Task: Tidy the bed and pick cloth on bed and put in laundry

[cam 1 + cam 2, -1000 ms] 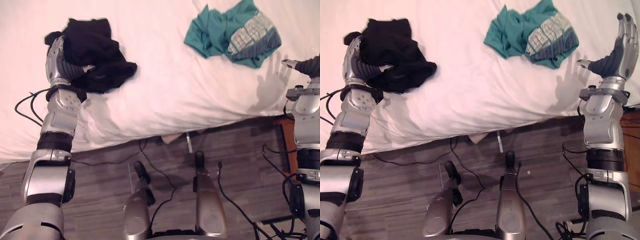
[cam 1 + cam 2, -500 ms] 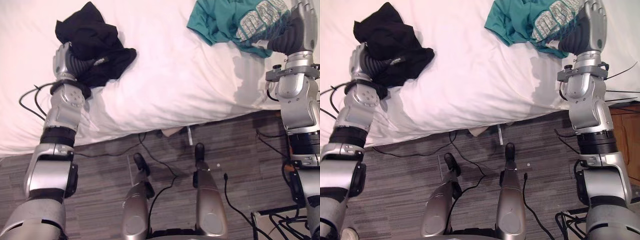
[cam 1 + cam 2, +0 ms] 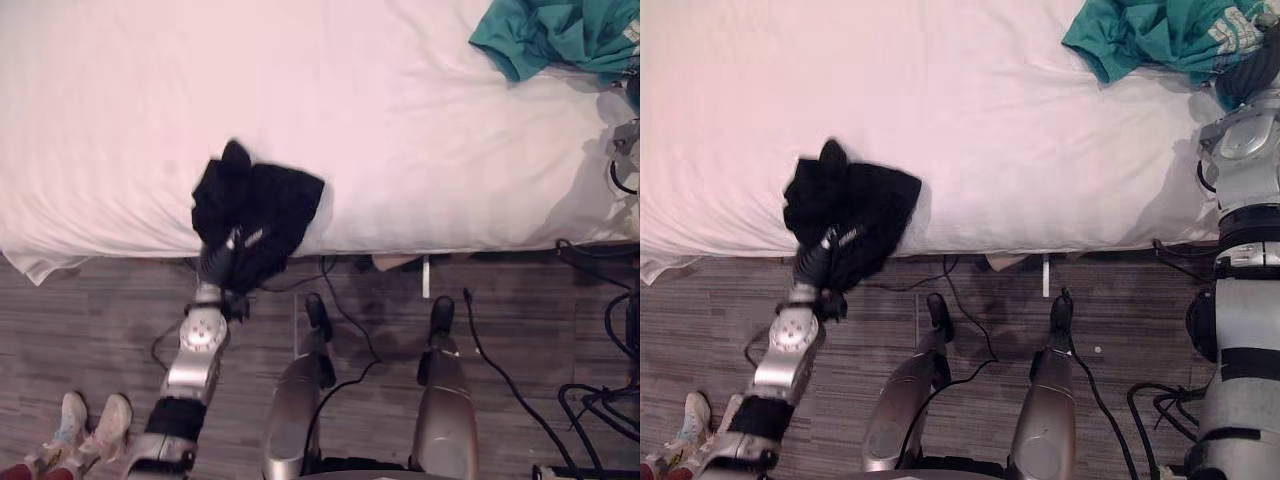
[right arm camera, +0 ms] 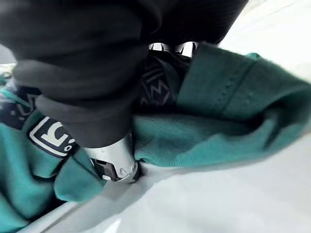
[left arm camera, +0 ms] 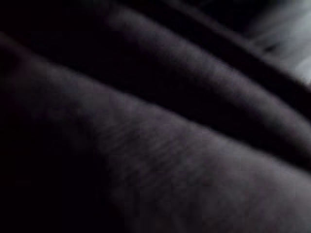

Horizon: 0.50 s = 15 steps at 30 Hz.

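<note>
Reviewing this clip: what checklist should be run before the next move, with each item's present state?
1. Black cloth drawn to the bed edge: ok.
2. Left hand gripping it: ok.
3. Right hand at the teal cloth: ok.
4. Right hand's grip: cannot tell, it is buried in the cloth.
5. Floor beside the left arm free: not ok, a person's shoes stand there.

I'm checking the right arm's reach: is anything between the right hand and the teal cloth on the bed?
Nothing visible does. The right hand lies directly against the teal cloth, which bunches around it in the right wrist view. Beside them there is just the white sheet of the bed.
</note>
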### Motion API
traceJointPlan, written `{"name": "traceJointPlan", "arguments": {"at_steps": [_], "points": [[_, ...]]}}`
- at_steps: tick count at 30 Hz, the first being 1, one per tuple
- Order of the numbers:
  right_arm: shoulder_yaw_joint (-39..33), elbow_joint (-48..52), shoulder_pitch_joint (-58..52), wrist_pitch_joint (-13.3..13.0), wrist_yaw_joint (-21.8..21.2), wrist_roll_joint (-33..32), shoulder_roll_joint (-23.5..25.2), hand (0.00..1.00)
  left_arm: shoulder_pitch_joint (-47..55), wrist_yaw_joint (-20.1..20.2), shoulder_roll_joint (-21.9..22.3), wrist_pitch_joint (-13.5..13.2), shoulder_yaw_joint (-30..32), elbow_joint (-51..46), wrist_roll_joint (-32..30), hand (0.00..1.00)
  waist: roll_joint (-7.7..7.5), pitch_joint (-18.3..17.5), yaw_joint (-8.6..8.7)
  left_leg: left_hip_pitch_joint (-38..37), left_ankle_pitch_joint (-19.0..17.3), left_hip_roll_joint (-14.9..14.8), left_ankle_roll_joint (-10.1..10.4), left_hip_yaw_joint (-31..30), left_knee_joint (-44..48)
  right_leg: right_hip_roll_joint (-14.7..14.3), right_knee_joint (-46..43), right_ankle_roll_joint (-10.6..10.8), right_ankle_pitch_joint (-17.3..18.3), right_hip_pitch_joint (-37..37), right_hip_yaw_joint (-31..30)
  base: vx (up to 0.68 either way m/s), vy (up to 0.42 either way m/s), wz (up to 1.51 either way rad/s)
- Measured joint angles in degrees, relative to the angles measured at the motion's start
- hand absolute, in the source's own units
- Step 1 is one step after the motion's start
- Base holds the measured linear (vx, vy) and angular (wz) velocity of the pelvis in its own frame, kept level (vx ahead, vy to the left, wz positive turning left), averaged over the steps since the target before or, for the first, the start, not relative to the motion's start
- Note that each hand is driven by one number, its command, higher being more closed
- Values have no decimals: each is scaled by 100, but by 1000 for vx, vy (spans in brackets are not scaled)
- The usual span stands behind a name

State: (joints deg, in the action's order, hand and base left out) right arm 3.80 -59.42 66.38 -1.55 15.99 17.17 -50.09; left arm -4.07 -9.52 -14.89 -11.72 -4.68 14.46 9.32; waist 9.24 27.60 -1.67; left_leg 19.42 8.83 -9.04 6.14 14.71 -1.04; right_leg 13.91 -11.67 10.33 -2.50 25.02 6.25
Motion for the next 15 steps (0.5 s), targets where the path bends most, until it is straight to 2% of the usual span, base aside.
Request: {"name": "traceJointPlan", "arguments": {"at_steps": [2, 3, 4, 5, 6, 7, 8, 9, 10, 11, 14, 15], "points": [[-162, 46, -165, -5, -2, -105, 15, 100, 212, 95, 98, 106, -17, 95, 0, 100, -2, 1, -2, -40, 50, 7, -21, -4, -64, 1, 4, 1, 1, -39, 19, 16, -13, 13], [-474, 546, -717, 17, 2, -202, 67, 100, 460, 186, 170, 264, -14, 123, -1, 100, -10, 3, -10, -195, 106, 11, -11, -14, -153, -3, 38, 2, 2, -198, 53, 37, -18, 8], [-561, 687, -863, 21, 4, -228, 96, 100, 521, 198, 174, 270, -13, 122, -1, 100, -16, 0, -10, -240, 114, 10, -9, -14, -169, -6, 47, 2, 2, -242, 58, 90, -28, 1], [-989, 1474, -1666, 73, 22, -361, 333, 100, 702, 230, 187, 290, -4, 121, -9, 100, -41, -13, -4, -477, 121, 8, -4, -11, -220, -16, 92, 4, 5, -473, 71, 77, -21, -5], [-1158, 1827, -2048, 76, 42, -414, 495, 100, 776, 266, 191, 291, 28, 118, -24, 100, -65, -25, 3, -587, 116, 8, -3, -6, -229, -16, 92, 21, 22, -573, 69, 116, -34, -8], [-1414, 2419, -2698, 76, 69, -539, 858, 100, 868, 328, 188, 296, 107, 117, -40, 100, -131, -108, 51, -753, 109, 13, 3, 20, -290, -16, 91, 17, 85, -711, 69, 112, -34, -8], [-1619, 3113, -3543, 51, 62, -593, 1419, 100, 1021, 357, 194, 335, 245, 119, -59, 100, -255, -376, 110, -852, 108, 7, 4, 37, -371, -29, 92, 24, 161, -763, 81, 123, -40, -6], [-1669, 3383, -3930, 39, 51, -601, 1675, 100, 1045, 374, 197, 363, 306, 120, -69, 100, -319, -491, 126, -911, 108, 3, 5, 45, -414, -37, 88, 24, 196, -805, 81, 148, -49, -4], [-1742, 3770, -4592, -15, 23, -605, 2170, 100, 1048, 414, 218, 382, 412, 136, -112, 100, -435, -605, 172, -1064, 96, -7, 20, 53, -425, -45, 88, 12, 244, -965, 100, 139, -48, -1], [-1740, 4141, -5402, -57, -1, -605, 2918, 100, 1091, 442, 286, 385, 570, 187, -116, 100, -628, -821, 254, -1267, 47, -15, 50, 90, -425, -45, 89, 12, 331, -1174, 127, 154, -46, -3], [-1641, 4538, -6854, -152, -283, -708, 4070, 100, 1254, 440, 571, 419, 749, 200, -119, 100, -882, -1255, 384, -1594, -97, -24, 80, 148, -425, -52, 135, 13, 416, -1485, 107, 94, -14, -9], [-1604, 4560, -7077, -167, -330, -712, 4217, 100, 1282, 440, 636, 421, 758, 200, -119, 100, -912, -1314, 392, -1647, -113, -24, 83, 174, -425, -53, 166, 13, 416, -1539, 95, 62, 14, -17]]}}
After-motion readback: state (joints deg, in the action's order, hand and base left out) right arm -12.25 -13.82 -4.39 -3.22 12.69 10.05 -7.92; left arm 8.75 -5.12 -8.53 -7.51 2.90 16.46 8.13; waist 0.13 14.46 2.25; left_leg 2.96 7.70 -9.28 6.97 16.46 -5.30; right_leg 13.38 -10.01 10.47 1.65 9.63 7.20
